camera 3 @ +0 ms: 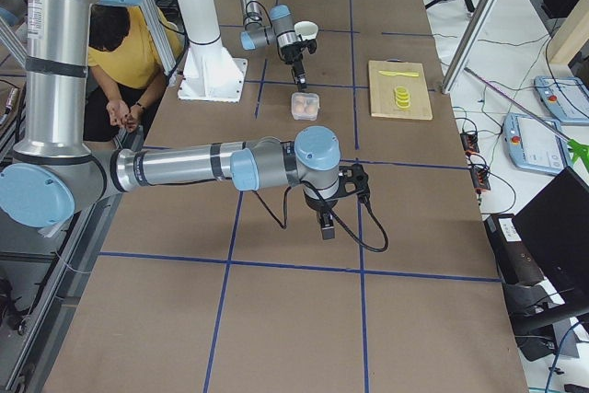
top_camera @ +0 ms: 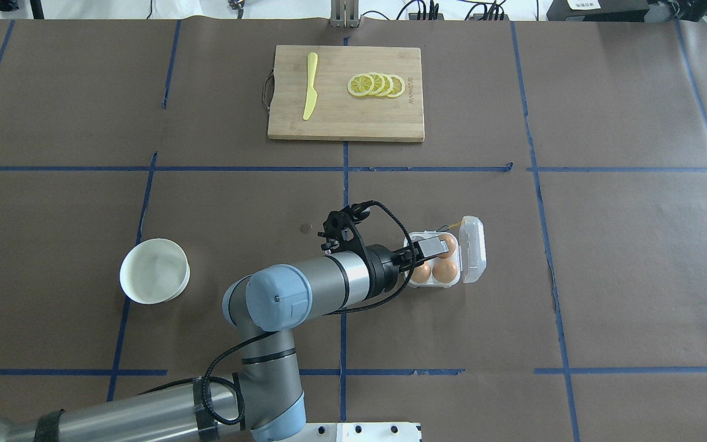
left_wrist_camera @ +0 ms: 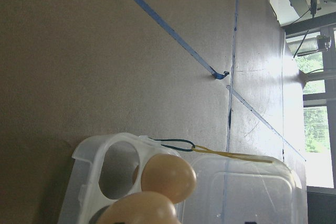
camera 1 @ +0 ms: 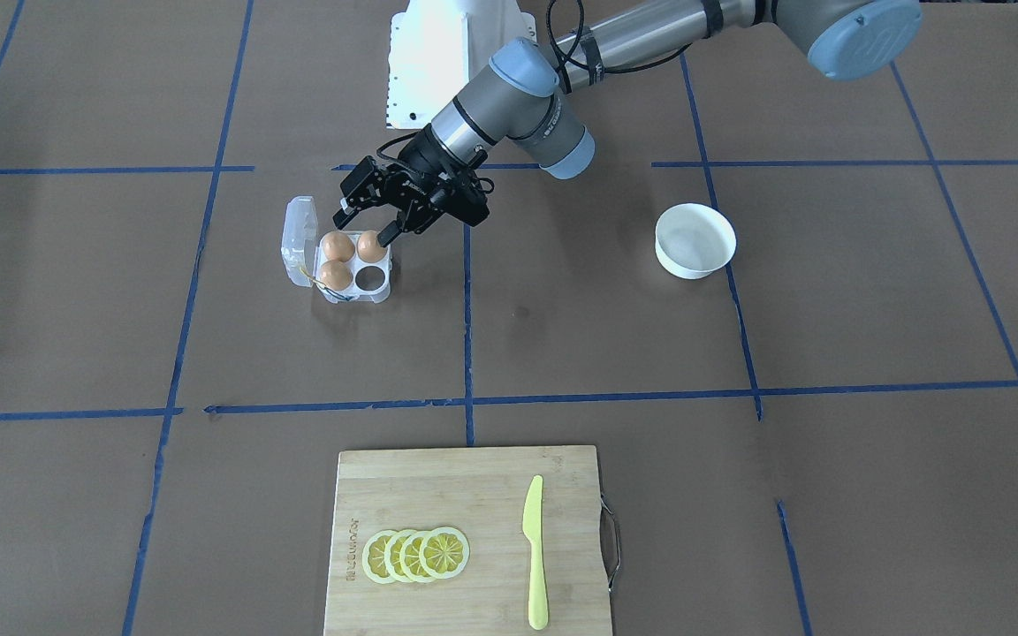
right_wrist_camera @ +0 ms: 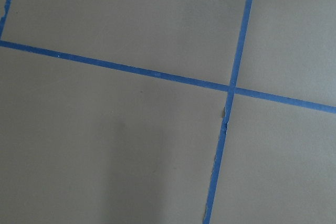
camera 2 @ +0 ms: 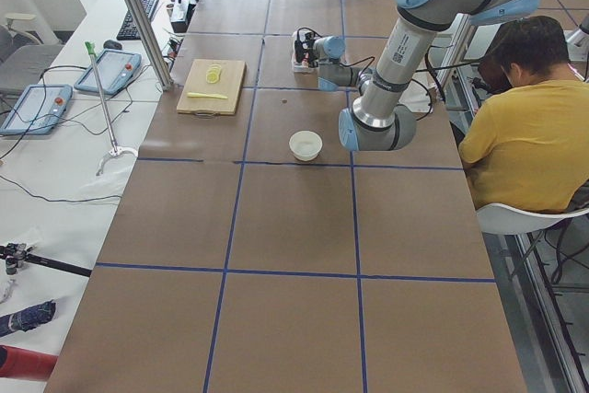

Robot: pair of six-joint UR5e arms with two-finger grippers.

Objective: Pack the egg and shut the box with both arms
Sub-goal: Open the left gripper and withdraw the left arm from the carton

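Note:
The clear four-cup box [camera 1: 383, 294] lies right of the table's centre line, lid [camera 1: 300, 237] hinged open to the side. Three orange-brown eggs sit in its cups [camera 1: 338, 246] [camera 1: 371, 246] [camera 1: 335, 275]; one cup [camera 1: 370, 278] is empty. My left gripper [camera 1: 363, 225] is open, tilted over the box's robot side, one fingertip beside the egg nearest it. In the overhead view the left gripper [top_camera: 430, 255] hangs over the box [top_camera: 410, 284]. The left wrist view shows two eggs [left_wrist_camera: 168, 177], an empty cup and a yellow band [left_wrist_camera: 231, 155]. My right gripper [camera 3: 326, 225] hovers apart over bare table; I cannot tell its state.
A white bowl [camera 1: 695, 240] stands on the table's left half. A wooden cutting board [camera 1: 438, 495] with lemon slices [camera 1: 416, 555] and a yellow knife [camera 1: 535, 552] lies at the far edge. A person in yellow [camera 2: 529, 126] sits beside the table.

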